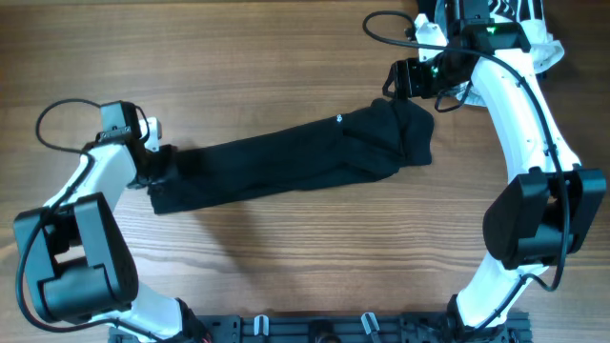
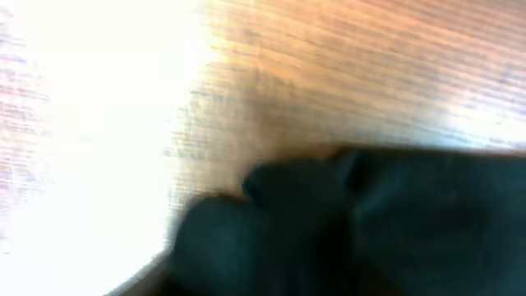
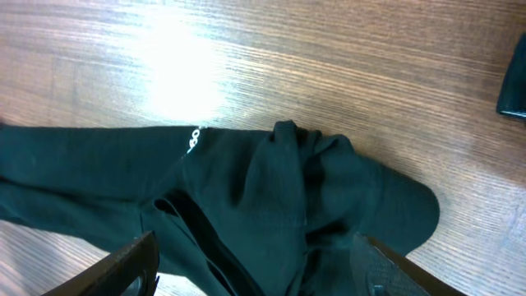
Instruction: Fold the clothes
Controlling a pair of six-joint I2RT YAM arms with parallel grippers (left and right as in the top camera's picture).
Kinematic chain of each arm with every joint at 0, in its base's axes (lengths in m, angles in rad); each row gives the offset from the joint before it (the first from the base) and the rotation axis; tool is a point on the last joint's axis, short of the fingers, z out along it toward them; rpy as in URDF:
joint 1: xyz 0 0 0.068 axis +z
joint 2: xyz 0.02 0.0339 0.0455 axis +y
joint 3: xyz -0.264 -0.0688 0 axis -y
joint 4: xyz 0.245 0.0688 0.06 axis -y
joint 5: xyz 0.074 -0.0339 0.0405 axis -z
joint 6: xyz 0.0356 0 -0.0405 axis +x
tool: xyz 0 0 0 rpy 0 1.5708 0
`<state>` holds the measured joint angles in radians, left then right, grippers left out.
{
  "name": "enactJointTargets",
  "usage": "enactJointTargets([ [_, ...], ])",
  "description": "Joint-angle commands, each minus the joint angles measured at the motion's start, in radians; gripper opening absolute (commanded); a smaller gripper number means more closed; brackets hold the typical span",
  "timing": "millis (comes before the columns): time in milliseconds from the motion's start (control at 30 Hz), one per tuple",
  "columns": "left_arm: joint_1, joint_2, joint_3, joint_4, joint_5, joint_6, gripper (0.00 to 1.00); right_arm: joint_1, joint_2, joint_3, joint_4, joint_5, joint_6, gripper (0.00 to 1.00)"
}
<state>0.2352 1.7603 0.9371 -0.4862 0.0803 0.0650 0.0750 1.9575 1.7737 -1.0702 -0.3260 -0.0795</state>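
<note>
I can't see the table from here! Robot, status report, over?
Left gripper at left end of shirt, grip unclear. Right gripper open above bunched right end. Shirt lies in long strip. Nothing in the way.

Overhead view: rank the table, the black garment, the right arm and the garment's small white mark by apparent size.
1. Table
2. Right arm
3. Black garment
4. White mark
</note>
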Motion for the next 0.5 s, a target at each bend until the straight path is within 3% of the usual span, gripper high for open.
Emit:
enactJointTargets([
  [0,0.000,0.069,-0.077,0.046,0.084,0.005,0.23,-0.005,-0.017,0.018,0.005,-0.023,0.030,0.75],
  [67,0.017,0.065,-0.071,0.082,0.083,0.005,0.11,-0.005,-0.018,0.018,0.000,-0.023,0.031,0.75],
  [133,0.037,0.064,-0.051,0.102,0.083,0.005,0.07,-0.005,-0.018,0.018,-0.008,-0.023,0.031,0.75],
  [467,0.191,0.029,0.128,0.056,0.078,0.013,0.04,-0.004,-0.018,0.017,-0.040,-0.023,0.031,0.76],
])
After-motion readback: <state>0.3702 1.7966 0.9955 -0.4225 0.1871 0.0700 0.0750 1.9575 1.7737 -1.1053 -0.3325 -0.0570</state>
